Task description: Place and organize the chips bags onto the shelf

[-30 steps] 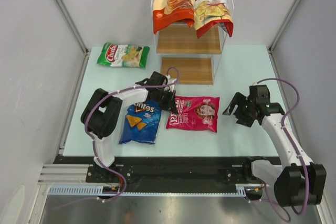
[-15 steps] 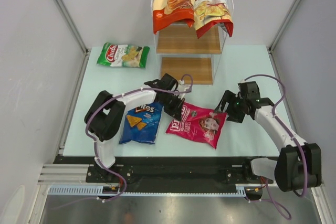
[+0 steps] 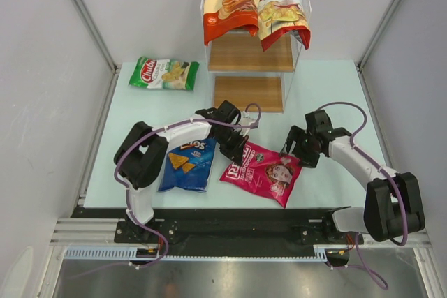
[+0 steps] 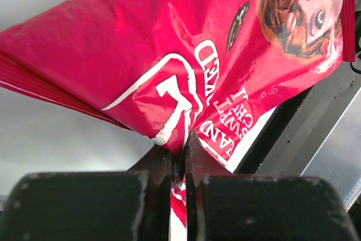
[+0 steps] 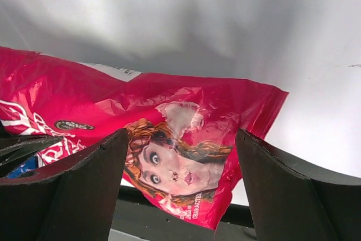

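- The blue Doritos bag (image 3: 187, 164) lies flat on the table (image 3: 328, 88) nearest the arm bases, with no gripper on it, and is not yet shelved.
- Just beside it is the pink Real bag (image 3: 262, 171), the one being handled. The left gripper (image 4: 179, 153) is pinched tight on its left edge, and the bag sits skewed.
- The right gripper (image 5: 180, 139) hovers by the bag's other end with its jaws spread wide, gripping nothing.
- Farther back, the lower and middle boards of the shelf (image 3: 248, 93) are bare.
- The green Chuba bag (image 3: 164, 73) lies on the table left of the shelf, well apart from both arms.
- On the top tier, the orange-and-cream bag (image 3: 229, 3) and the red Chuba bag (image 3: 283, 13) lean side by side. Two of the five bags appear placed and three remain.
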